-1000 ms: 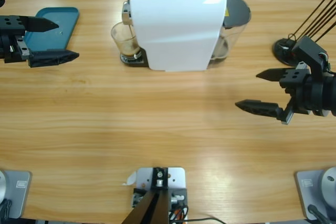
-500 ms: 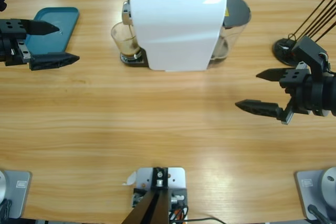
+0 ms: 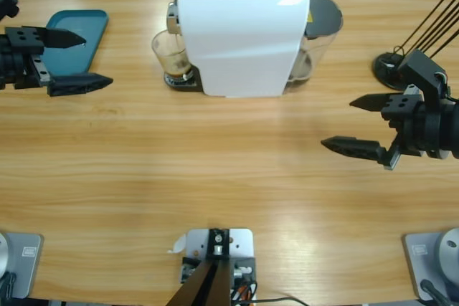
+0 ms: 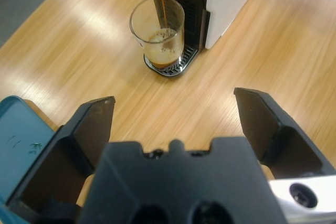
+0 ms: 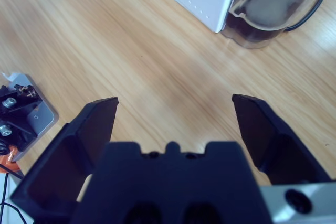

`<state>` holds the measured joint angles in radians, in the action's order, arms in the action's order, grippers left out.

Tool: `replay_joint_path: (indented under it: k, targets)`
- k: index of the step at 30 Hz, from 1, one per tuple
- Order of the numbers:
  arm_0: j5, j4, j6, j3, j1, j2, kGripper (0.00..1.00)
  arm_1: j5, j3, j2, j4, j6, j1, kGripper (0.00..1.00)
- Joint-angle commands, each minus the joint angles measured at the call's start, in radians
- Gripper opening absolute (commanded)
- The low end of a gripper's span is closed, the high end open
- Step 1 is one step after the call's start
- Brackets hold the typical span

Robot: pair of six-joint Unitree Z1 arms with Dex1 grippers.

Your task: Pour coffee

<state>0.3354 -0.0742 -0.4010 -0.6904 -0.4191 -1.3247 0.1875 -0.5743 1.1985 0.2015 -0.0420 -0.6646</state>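
Approaching glass (image 4: 157, 32) with left gripper (image 3: 68, 59), jaws spread wide, nothing held. Glass on drip tray (image 4: 171, 66) at coffee machine (image 3: 240, 34), table's far edge; coffee (image 4: 160, 51) streaming from spout. We judge: wait for stream end, centre jaws on glass, close gently, lift level. Right gripper (image 3: 362, 125) wide, idle near right edge.

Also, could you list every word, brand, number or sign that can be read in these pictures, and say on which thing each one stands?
No text can be read in any view.
Coffee machine: a small yellow sticker at its right edge by the water tank; too small to read.
Teal tray: faint scratch-like marks, not legible as letters.
Glass cup, both grippers, table: no markings seen.
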Motion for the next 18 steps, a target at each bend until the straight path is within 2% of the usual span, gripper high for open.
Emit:
replay_joint_path:
  k: [1, 8, 18]
  targets:
    - [-0.003, 0.013, -0.08, -0.036, -0.003, -0.149, 0.991, 0.011, 0.027, 0.027, -0.014, 0.005, -0.012, 1.0]
    - [0.096, 0.03, -0.136, -0.092, 0.032, -0.256, 0.991, 0.012, 0.025, 0.037, -0.014, 0.005, -0.012, 1.0]
    - [0.107, 0.077, -0.175, -0.093, 0.036, -0.313, 0.991, 0.021, 0.021, 0.059, -0.014, 0.004, -0.012, 1.0]
